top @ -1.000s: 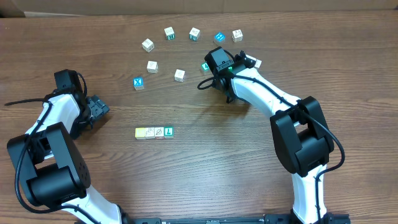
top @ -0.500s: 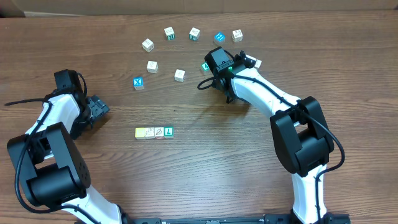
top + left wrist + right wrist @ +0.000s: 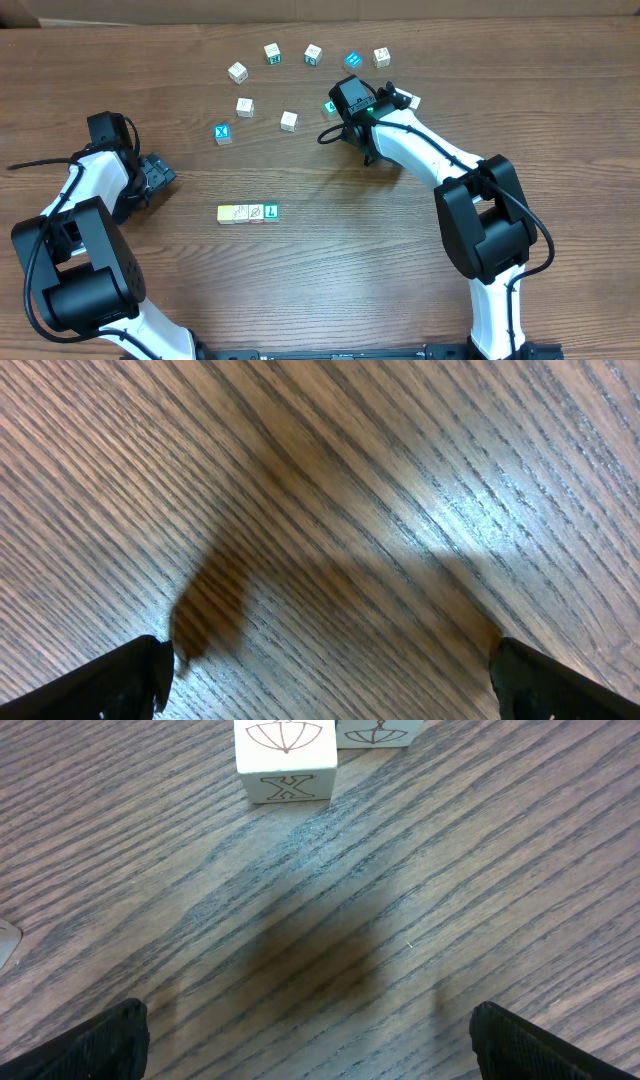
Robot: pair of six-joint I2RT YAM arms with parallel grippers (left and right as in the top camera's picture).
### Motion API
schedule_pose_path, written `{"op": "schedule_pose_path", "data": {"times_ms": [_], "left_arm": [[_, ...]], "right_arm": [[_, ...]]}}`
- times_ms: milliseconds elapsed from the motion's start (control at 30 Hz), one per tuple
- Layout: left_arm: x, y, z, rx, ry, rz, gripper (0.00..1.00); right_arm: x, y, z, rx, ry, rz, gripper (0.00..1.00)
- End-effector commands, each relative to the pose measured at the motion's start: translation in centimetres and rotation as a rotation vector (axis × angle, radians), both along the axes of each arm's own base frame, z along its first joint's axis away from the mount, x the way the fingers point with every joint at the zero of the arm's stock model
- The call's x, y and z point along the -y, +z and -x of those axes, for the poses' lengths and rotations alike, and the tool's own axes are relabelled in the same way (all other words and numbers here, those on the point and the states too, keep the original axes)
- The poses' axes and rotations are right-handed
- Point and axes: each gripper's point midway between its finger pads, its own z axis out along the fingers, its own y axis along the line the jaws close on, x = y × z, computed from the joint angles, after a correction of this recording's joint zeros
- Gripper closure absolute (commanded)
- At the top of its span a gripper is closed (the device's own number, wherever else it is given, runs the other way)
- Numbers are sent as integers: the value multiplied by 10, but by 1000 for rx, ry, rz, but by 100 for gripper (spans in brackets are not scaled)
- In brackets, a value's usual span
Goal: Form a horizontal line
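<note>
The horizontal line [image 3: 248, 213] lies on the wooden table in the overhead view. From left to right it is a pale yellow cube [image 3: 225, 213], two white cubes [image 3: 241, 213] [image 3: 257, 213] with dark drawings, and a green cube [image 3: 272, 211] with a white "L", all side by side. My left gripper [image 3: 160, 176] [image 3: 330, 680] stands open to the left of the row, over bare wood. My right gripper [image 3: 345, 140] [image 3: 315, 1040] is open up and to the right of the row, with nothing between its fingers.
Loose cubes are scattered in an arc at the back: white ones [image 3: 237, 72] [image 3: 272, 52] [image 3: 313, 54] [image 3: 381, 57], blue ones [image 3: 352, 62] [image 3: 222, 133], and a teal one [image 3: 330, 107] by the right wrist. A white cube marked X [image 3: 286, 755] sits ahead of the right fingers.
</note>
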Motion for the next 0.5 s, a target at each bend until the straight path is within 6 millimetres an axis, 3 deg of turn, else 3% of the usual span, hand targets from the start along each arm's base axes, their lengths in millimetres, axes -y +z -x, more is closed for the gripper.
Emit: {"op": "schedule_pose_path", "data": {"times_ms": [0,467], "left_arm": [[3,-8,5,-30,-4,4,0],[3,-11,5,-35,-4,5,0]], "right_arm": [[1,12,-2,31,-7,-3,0],[1,12,-2,31,-7,-3,0]]}}
